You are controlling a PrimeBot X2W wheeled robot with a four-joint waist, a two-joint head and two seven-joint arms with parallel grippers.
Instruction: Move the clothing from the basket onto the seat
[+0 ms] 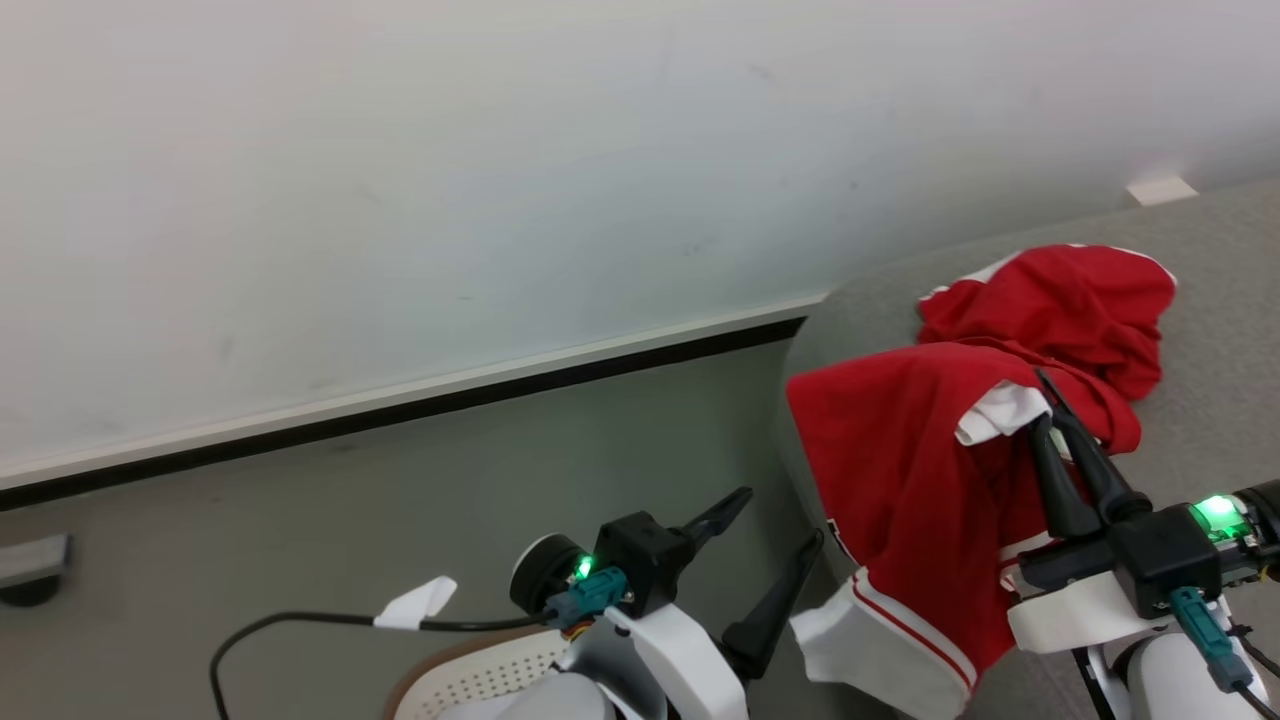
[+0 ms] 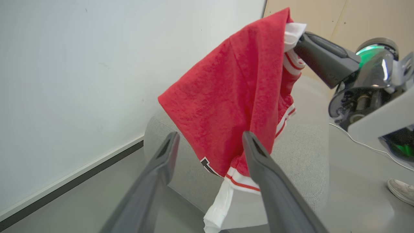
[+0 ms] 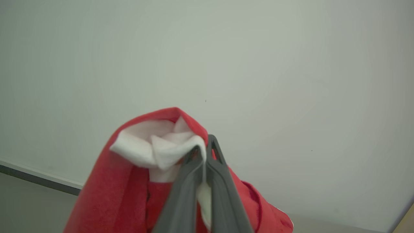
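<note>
Behind the left arm (image 1: 665,650), the basket (image 1: 480,680) is mostly hidden.

Count coming in. One red garment (image 1: 900,470), single piece, white trim. One basket (image 1: 480,680), just sliver of perforated wall showing. One grey seat (image 1: 1220,300). Two claws: left claw (image 1: 780,516), right claw (image 1: 1042,400). Two dark fingers (image 2: 271,181) apiece, four all told. Two green lights: left light (image 1: 582,568), right light (image 1: 1215,510). One black cable (image 1: 300,622), carrying one white tag (image 1: 415,603). One shoe (image 2: 401,191), pale. One white wall (image 1: 400,150), one dark baseboard strip (image 1: 400,411) under it.
</note>
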